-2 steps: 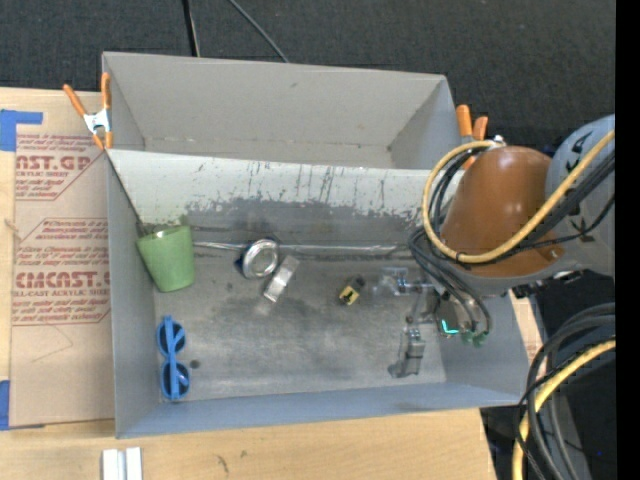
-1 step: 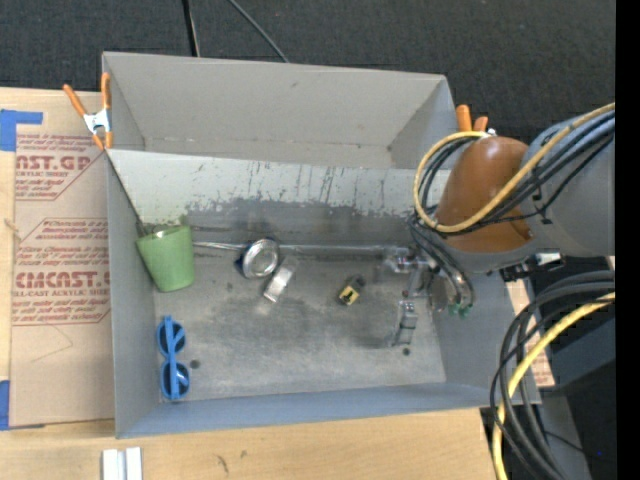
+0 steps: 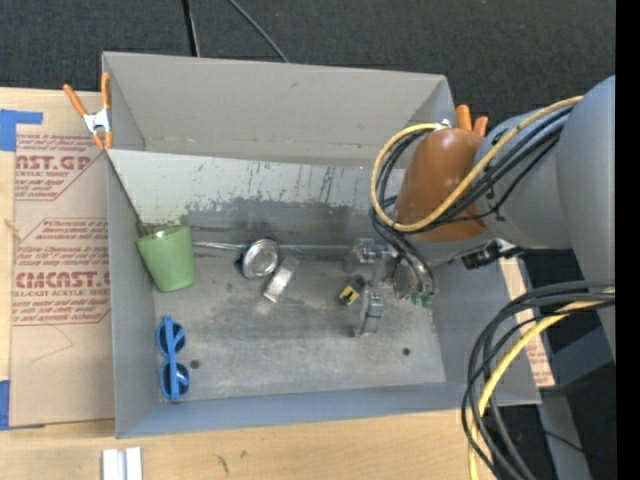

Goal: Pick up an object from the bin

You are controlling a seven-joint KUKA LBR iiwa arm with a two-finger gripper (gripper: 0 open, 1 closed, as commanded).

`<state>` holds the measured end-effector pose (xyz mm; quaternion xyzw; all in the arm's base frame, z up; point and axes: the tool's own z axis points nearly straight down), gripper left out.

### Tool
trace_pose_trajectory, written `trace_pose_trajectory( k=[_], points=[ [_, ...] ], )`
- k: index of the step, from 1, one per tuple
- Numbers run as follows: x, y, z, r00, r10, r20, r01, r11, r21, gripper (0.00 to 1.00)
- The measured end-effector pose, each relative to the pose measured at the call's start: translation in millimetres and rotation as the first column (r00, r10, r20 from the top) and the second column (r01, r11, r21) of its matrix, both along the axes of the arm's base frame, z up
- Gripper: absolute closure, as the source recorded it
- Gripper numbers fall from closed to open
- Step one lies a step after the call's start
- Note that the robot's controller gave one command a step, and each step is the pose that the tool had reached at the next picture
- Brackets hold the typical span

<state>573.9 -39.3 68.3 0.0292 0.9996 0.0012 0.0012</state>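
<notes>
Your jaws hang well right of the cup [image 3: 168, 258], just beside a yellow-black bit [image 3: 349, 294]; parted or clenched, you cannot tell. It looks light and stiff; pinch across its middle.

— Was the bin [image 3: 280, 98] well lit?
— Brightly and evenly. Its back wall was palest, its left wall dimmer.
— Any glare?
— Glints on the round metal lid [image 3: 260, 258] and the small silver piece beside it, and a pale sheen on the metal toward the back. Shadows on the floor were faint and soft.
</notes>
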Motion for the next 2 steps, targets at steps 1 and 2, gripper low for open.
trace_pose_trajectory(
  k=[1,2],
  points=[
    [-0.7,-3,2,1.000,-0.003,-0.001,0.003,1.000,-0.002,1.00],
    [-16.7,0,160,0.999,-0.034,0.007,0.034,0.999,-0.002,1.00]
  ],
)
